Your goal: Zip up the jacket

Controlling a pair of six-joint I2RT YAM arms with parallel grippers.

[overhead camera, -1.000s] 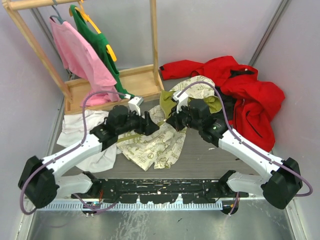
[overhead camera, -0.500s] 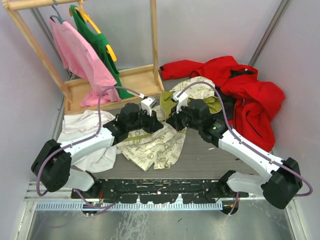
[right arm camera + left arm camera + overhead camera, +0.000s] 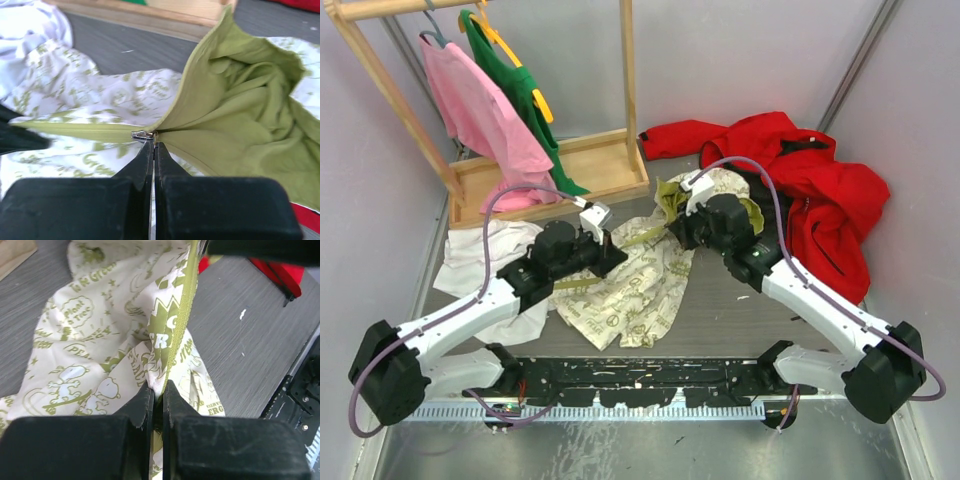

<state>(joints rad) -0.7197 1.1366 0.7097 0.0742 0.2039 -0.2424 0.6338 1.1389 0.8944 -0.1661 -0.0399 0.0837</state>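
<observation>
Closing the Zipper: Anchor Set, Slider Gripped

**Position of the workpiece.** The hooded jacket, cream with olive printed patterns on one face and plain olive-green on the other [image 3: 630, 290], lies crumpled on the dark grey table [image 3: 740, 310] between the two arms. The printed face is up. The olive side is exposed at the far end, just beside the bright red jacket [image 3: 800, 190].

**Claw states.** The left gripper [image 3: 157, 390] is closed, with the jacket's olive zipper tape [image 3: 176, 340] pinched between its fingertips partway along the zipper line. The right gripper [image 3: 153, 145] is closed at the small silver zipper slider [image 3: 141, 134]. Its tips appear to clamp the slider's pull, though the pull itself is hidden between them.

**Step in hand.** In the right wrist view, the tape runs joined from the slider toward the left gripper. Beyond the slider the two edges part into an open V. The zip-up stroke is judged to be part way along, with the upper section not yet joined.

**Next move.**
1. Hold the left gripper fixed as the anchor and keep the tape taut.
2. Draw the right gripper away from it, in line with the teeth, toward the open V.
3. Avoid any sideways pull. Slack cloth near the slider could catch.
</observation>
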